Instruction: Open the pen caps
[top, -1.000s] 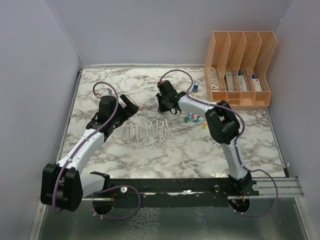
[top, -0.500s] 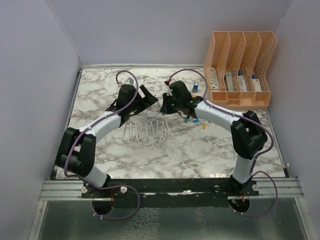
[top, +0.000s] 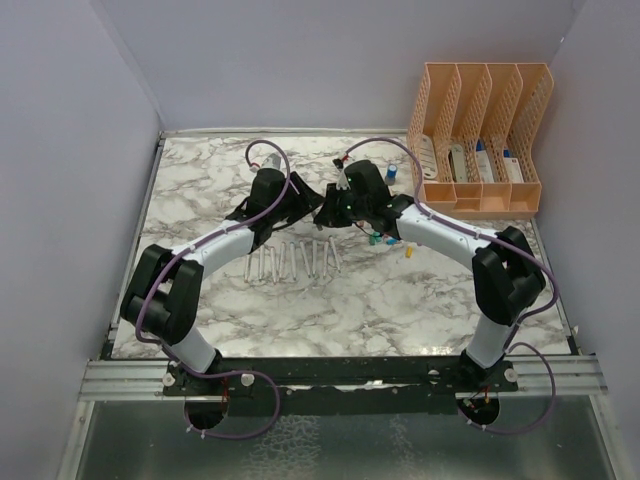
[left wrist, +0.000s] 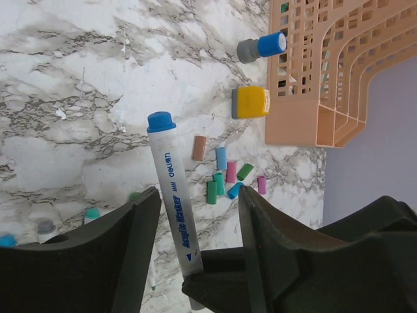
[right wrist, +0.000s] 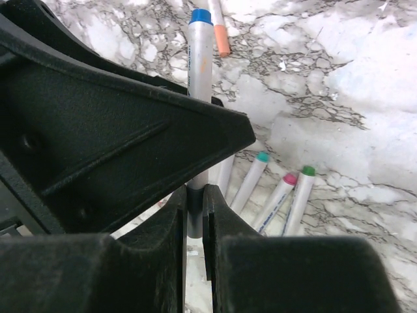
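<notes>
Where left jaws straddle the pen (left wrist: 174, 202), its blue cap (left wrist: 160, 122) protrudes.

**Count of items.** Two pincers are shown, a left pincer (left wrist: 199, 195) and a right pincer (right wrist: 194, 208). One marker (left wrist: 171, 176), bearing one blue cap (left wrist: 161, 122), is counted between them. Past the left pincer's tips, about eight loose caps (left wrist: 221, 158) are seen, clumped too closely for an exact count. Farther out, two stubby items are counted, one yellow item (left wrist: 249, 102) and one blue item (left wrist: 260, 47), beside one rack (left wrist: 306, 98) of four slots. Beneath the right pincer, three pens (right wrist: 290, 179) with coloured ends are seen.
</notes>
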Controlling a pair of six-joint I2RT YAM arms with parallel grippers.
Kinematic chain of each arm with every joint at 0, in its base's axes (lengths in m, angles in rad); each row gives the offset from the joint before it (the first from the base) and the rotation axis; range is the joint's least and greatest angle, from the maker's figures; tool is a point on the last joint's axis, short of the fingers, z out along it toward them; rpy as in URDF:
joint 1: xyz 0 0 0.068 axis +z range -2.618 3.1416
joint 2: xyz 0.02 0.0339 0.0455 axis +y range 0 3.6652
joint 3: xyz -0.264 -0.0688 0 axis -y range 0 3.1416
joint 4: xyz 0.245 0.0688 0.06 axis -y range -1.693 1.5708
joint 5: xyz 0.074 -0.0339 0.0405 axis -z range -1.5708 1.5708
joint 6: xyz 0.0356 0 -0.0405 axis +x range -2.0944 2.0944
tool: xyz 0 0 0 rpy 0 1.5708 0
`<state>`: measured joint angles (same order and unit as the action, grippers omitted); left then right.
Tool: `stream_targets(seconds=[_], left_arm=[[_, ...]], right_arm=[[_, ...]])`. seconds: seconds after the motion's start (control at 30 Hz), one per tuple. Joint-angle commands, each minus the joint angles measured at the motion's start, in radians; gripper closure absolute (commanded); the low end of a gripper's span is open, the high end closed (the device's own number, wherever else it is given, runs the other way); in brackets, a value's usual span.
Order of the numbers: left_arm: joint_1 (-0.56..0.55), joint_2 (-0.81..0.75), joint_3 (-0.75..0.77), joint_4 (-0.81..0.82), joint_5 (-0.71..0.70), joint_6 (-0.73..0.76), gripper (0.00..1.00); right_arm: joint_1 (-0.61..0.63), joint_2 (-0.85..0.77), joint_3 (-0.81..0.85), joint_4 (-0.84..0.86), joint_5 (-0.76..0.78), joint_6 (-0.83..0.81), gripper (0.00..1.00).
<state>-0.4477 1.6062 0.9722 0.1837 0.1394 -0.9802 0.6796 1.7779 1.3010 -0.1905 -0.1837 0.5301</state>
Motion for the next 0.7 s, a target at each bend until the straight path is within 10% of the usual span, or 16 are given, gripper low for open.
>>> stream_targets(seconds=[0.0,0.43,0.67], left_arm=[[-0.011,0.001,0.004,0.054,-0.029,-0.020,0.50],[-0.011,-0.007,-0.025,0.083,-0.029,-0.041,0.69],[-0.011,-0.011,-0.033,0.096,-0.023,-0.055,1.00]], right_arm=[[0.003,-0.047,-0.024,0.065,-0.060,0.075,0.99],[0.002,-0.084,-0.079,0.155,-0.093,0.158,0.99],[0.002,-0.099,-0.083,0.155,-0.087,0.139,0.98]])
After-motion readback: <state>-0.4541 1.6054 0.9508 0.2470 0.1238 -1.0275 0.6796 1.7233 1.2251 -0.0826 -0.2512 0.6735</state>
